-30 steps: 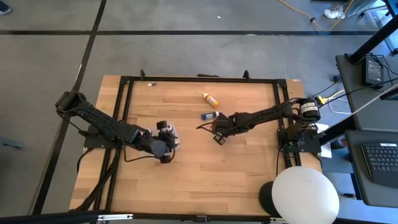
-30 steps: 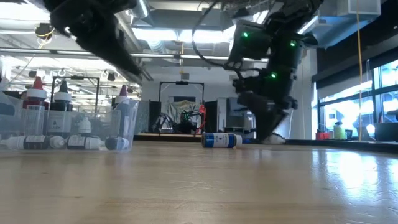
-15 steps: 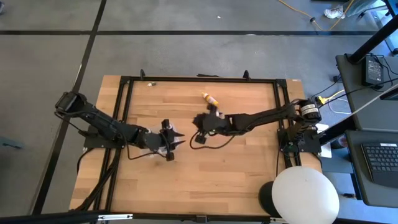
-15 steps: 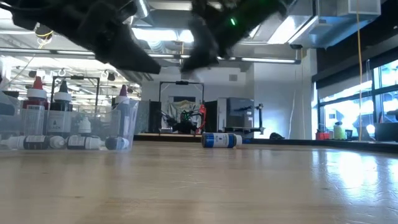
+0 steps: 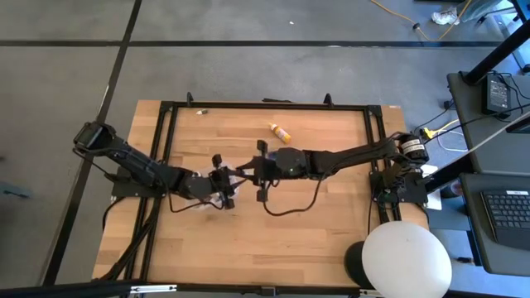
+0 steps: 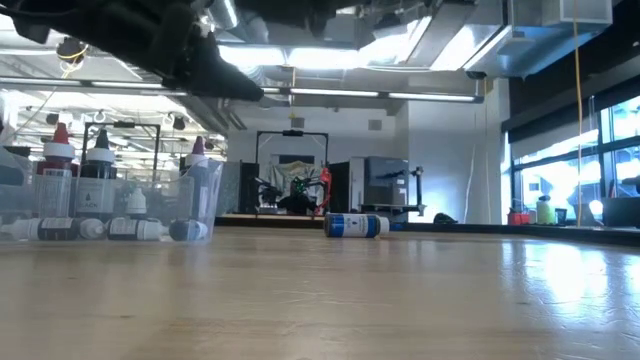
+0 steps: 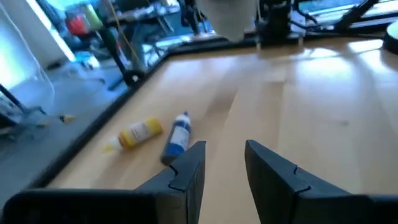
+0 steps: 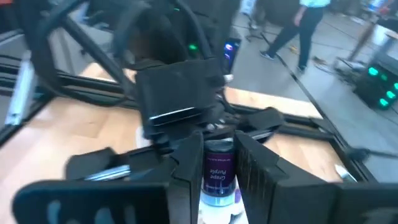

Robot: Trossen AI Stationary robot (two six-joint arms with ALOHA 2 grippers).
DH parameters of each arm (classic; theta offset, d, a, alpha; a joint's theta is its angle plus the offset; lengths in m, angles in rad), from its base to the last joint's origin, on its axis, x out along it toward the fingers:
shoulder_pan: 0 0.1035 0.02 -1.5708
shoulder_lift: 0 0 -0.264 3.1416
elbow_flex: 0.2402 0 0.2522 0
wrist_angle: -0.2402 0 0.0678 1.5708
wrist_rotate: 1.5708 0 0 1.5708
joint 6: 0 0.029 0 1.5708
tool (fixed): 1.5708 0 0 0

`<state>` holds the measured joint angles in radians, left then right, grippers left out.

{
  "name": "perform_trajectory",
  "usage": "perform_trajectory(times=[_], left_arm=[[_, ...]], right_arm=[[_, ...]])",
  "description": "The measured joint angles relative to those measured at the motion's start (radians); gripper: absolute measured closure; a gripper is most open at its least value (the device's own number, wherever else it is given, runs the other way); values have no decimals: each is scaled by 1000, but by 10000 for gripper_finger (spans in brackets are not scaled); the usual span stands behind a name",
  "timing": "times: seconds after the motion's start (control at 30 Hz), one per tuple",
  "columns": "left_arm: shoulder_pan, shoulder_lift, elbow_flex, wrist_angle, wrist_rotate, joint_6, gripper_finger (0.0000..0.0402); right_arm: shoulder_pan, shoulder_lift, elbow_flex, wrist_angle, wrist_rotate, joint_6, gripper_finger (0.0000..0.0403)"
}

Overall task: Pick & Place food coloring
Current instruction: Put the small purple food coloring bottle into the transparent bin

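Observation:
My right gripper [image 5: 248,172] reaches across the table's middle and is shut on a small food coloring bottle [image 8: 219,171] with a purple label. My left gripper [image 7: 224,165] is open and hovers over the table pointing mostly sideways, touching nothing. A yellow bottle [image 5: 279,132] lies on its side near the far edge. A blue-labelled bottle [image 6: 355,225] lies beside the yellow bottle [image 7: 140,132] in the left wrist view; the right arm hides the blue one from above. A clear tray [image 6: 200,200] holds several more bottles [image 6: 60,160], some upright and some lying. My right gripper pinches the bottle by its labelled body [image 8: 219,163] between its two fingers [image 8: 186,165]. The bottle hangs across the fingers, with its white end [image 8: 217,202] down. The fingers point toward the table's left. No table shows under the bottle.
The left arm's wrist [image 8: 177,99] stands close in front of my right gripper. A black metal frame [image 5: 265,105] borders the wooden table top. Bare wood [image 5: 290,240] stretches along the near half. A white round lamp [image 5: 406,258] sits at the near right corner.
My right gripper has risen from beside the blue-labelled bottle and swung toward the table's left, ending close to my left gripper. It has left the low view's top. The blue-labelled and yellow bottles have stayed where they lay.

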<state>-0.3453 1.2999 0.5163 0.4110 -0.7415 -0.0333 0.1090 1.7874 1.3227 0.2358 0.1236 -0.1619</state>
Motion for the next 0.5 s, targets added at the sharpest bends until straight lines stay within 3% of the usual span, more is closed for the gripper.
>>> perform_trajectory(times=[0.23,0.5], left_arm=[[-42,0,-9,135,49,72,291],[-38,0,-115,496,103,109,293]], right_arm=[[4,-49,-43,-1,-112,-3,318],[22,-56,-71,148,-224,-3,318]])
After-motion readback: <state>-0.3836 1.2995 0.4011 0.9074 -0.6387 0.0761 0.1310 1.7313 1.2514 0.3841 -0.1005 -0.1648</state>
